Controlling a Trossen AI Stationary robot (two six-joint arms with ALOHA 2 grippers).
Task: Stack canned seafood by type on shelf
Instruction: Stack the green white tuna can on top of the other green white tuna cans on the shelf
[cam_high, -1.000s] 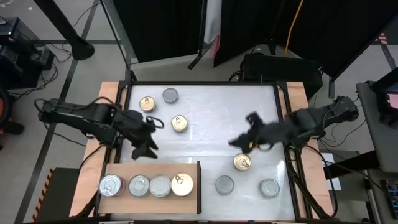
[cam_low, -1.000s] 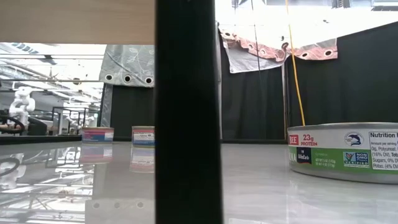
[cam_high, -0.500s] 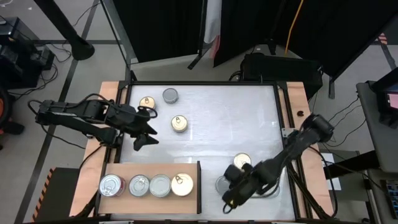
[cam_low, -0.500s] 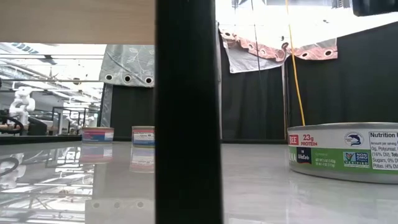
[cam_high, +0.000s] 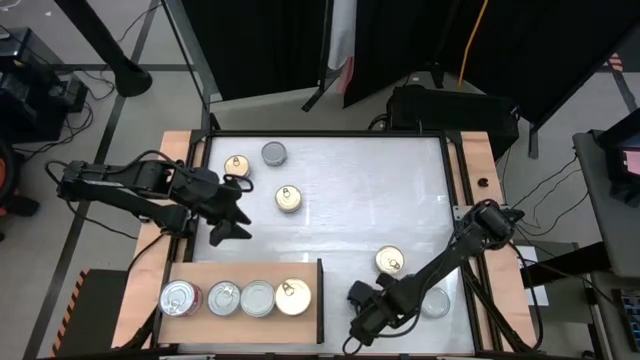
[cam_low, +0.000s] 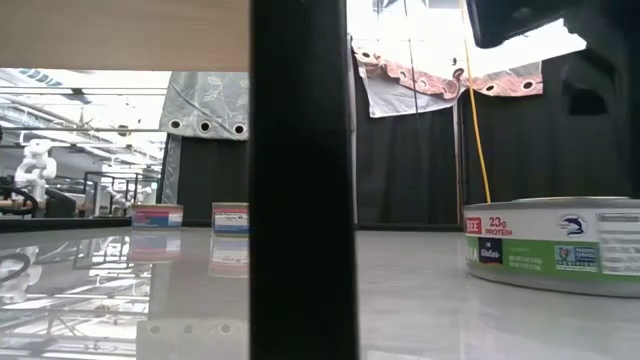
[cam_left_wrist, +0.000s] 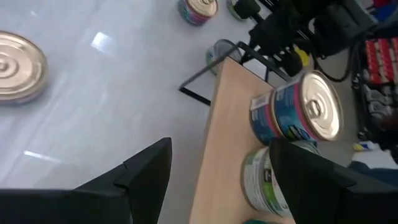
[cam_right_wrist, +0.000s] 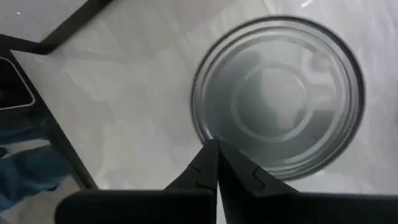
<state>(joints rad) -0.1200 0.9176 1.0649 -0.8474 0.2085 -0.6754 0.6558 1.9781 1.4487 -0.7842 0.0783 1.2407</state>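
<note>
Wood-brown, the shelf (cam_high: 200, 272) lay at the near left of the table (cam_high: 340, 190) with four cans in a row on it, the leftmost a silver can (cam_high: 177, 297) and the rightmost a gold-lidded can (cam_high: 292, 296) beside the dark upright edge (cam_high: 321, 298). Your left gripper (cam_high: 228, 213) hung above the table just behind that shelf, fingers spread well apart and holding nothing; in its wrist view the shelf stretched away ahead of the fingers. Farther back sat three loose cans, two gold-lidded and one silver. Moving right, the silver-lidded can (cam_high: 361, 297) you needed stood just past the shelf's upright edge, and your right gripper (cam_high: 356, 332) was low at its near side, by far the nearer arm. Its fingers (cam_right_wrist: 205, 171) were pressed tight together, gripping nothing, their tips just over the can's rim, so the can lay below them, ahead and to the right in the wrist view. Being round, it offered no long axis to align with; I judged you would have to open the fingers wide to straddle it. Another gold can (cam_high: 389, 261) and another silver can (cam_high: 434, 301) remained to the right.
</note>
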